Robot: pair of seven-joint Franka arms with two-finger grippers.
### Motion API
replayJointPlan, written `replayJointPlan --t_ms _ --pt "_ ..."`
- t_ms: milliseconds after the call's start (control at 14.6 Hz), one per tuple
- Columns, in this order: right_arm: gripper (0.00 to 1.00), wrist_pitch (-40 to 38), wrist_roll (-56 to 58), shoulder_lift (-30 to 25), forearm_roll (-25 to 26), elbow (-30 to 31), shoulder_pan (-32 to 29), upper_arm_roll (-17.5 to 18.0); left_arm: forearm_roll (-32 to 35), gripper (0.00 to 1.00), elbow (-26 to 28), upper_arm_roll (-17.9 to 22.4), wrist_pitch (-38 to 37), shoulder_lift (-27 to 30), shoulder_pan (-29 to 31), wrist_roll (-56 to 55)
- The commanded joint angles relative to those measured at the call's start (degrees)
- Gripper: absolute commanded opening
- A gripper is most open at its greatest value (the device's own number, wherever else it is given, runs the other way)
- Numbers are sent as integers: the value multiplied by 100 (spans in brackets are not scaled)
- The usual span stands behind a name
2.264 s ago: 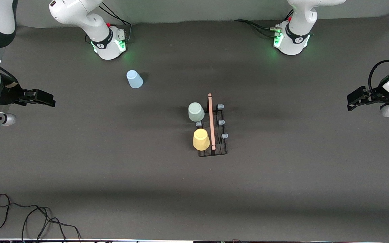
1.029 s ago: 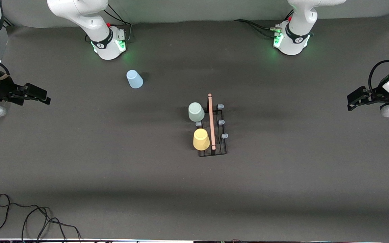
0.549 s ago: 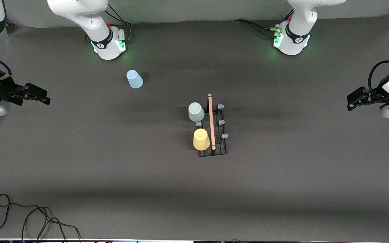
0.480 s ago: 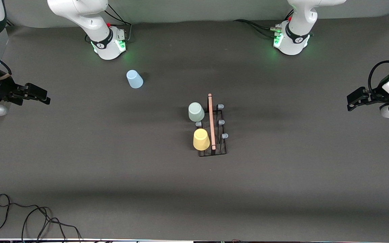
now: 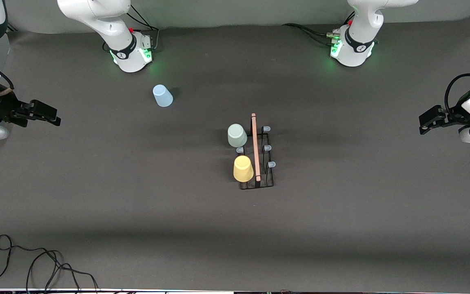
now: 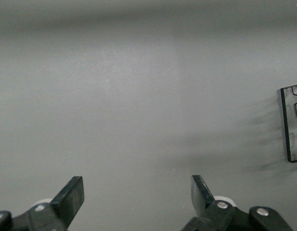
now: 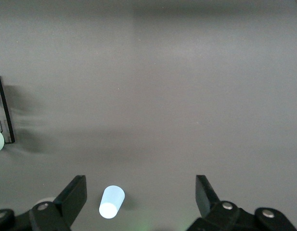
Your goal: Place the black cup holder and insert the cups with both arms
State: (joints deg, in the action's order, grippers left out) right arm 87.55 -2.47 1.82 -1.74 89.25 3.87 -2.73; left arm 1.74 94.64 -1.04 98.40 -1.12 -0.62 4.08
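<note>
Black cup holder (image 5: 256, 153) carries 2 inverted cups (image 5: 240, 152); blue cup (image 5: 162, 96) sits outside. Both jaws open, empty.

- Legible text, labels, brands, numbers, signs: none.
- Right arm's base (image 5: 131, 53): dark collar band bearing a small round white emblem, unreadable.
- Left arm's base (image 5: 352, 49): same band and emblem, unreadable.

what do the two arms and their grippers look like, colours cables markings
Both arms are glossy white with dark bands at the joints and green lights at their bases. Black cables run from each base. The left gripper and right gripper are black, with flat tapered black fingers fixed by silver screws. A black cable loops over the left wrist.
</note>
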Motion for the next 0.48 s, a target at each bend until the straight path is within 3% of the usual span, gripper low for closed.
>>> replayJointPlan --t_ms 0,412 --pt "99 52 62 -138 130 146 -71 88 81 99 -51 17 -67 -11 -35 -65" --pt "100 35 71 -147 121 146 -71 62 37 99 -60 25 -84 -11 -26 -48"
